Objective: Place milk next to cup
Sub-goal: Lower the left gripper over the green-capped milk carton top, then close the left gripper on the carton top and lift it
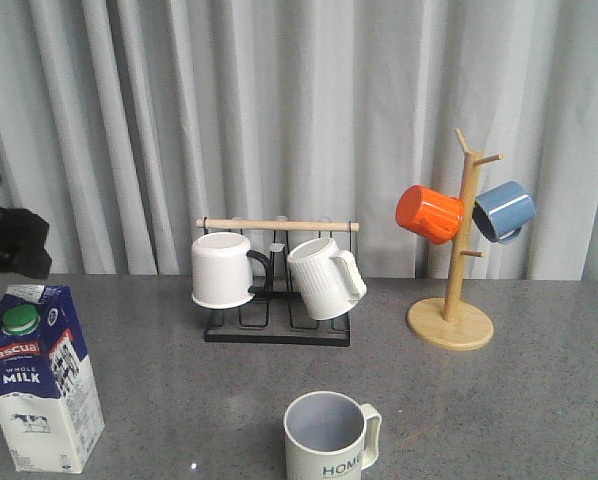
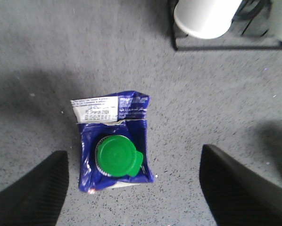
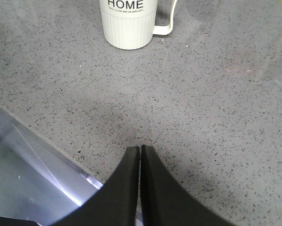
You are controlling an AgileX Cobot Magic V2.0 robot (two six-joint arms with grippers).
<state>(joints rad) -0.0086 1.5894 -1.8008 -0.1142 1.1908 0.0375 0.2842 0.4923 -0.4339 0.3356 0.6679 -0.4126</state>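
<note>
The milk [image 1: 39,380] stands upright at the table's front left, a blue-and-white carton with a green cap [image 2: 116,156]. My left gripper [image 2: 134,157] hovers above the milk [image 2: 113,141] and is open; its dark fingers [image 2: 35,188] stand wide apart on either side of the carton, touching nothing. The cup [image 1: 327,436], pale cream with "HOME" lettering, sits at the front centre, well to the right of the milk. My right gripper [image 3: 140,149] is shut with nothing in it, low over the grey table, with the cup [image 3: 129,21] ahead of it. It does not show in the front view.
A black rack [image 1: 277,330] with a wooden bar holds a plain white mug [image 1: 224,270] and a ribbed white mug [image 1: 324,277] behind the cup. A wooden mug tree [image 1: 452,315] at the back right carries an orange mug [image 1: 429,213] and a blue mug [image 1: 504,210]. The table's metal edge [image 3: 32,165] lies by my right gripper.
</note>
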